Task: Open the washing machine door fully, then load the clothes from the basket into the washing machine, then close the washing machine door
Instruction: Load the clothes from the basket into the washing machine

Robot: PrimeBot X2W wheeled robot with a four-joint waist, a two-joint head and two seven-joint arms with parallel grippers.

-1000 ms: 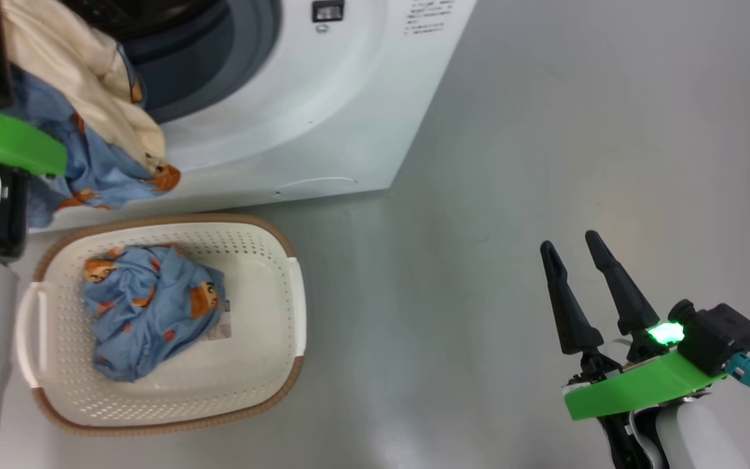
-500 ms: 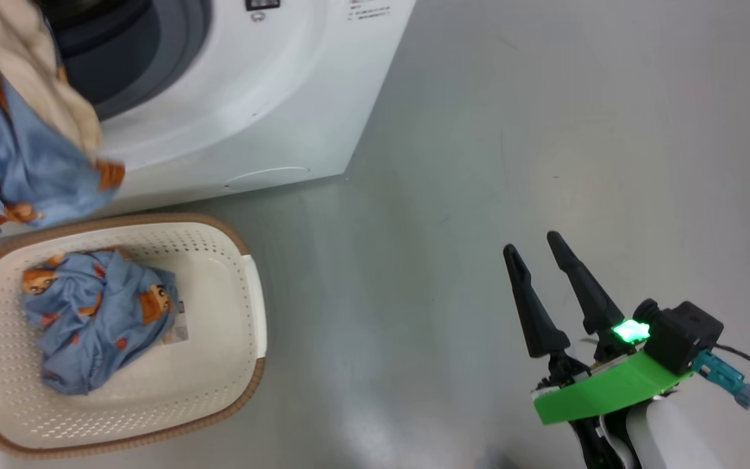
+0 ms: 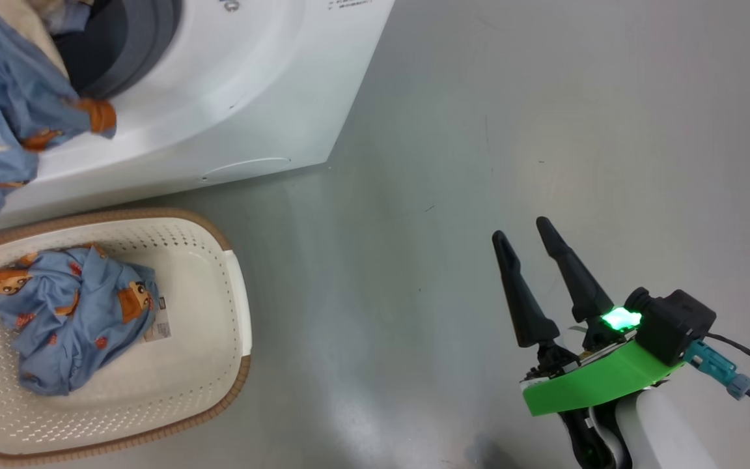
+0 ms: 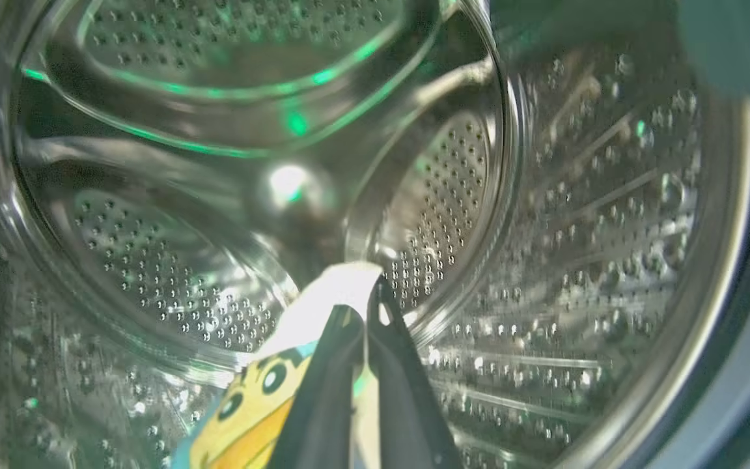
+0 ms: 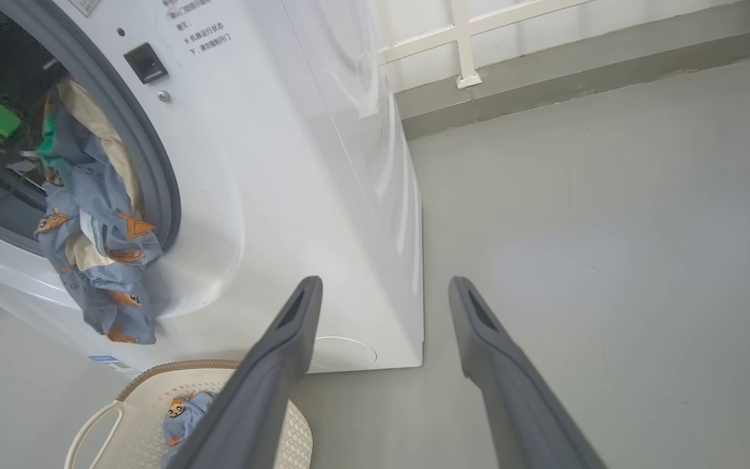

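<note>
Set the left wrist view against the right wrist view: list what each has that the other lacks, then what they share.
Left wrist, not right wrist: the inside of the steel drum, and the left pincer shut on the clothes, a cartoon face showing.
Right wrist, not left wrist: the open right pincer, the basket with a blue garment in it, the grey floor.
Shared: the clothes, which in the right wrist view hang over the gasket, and the washing machine.
</note>
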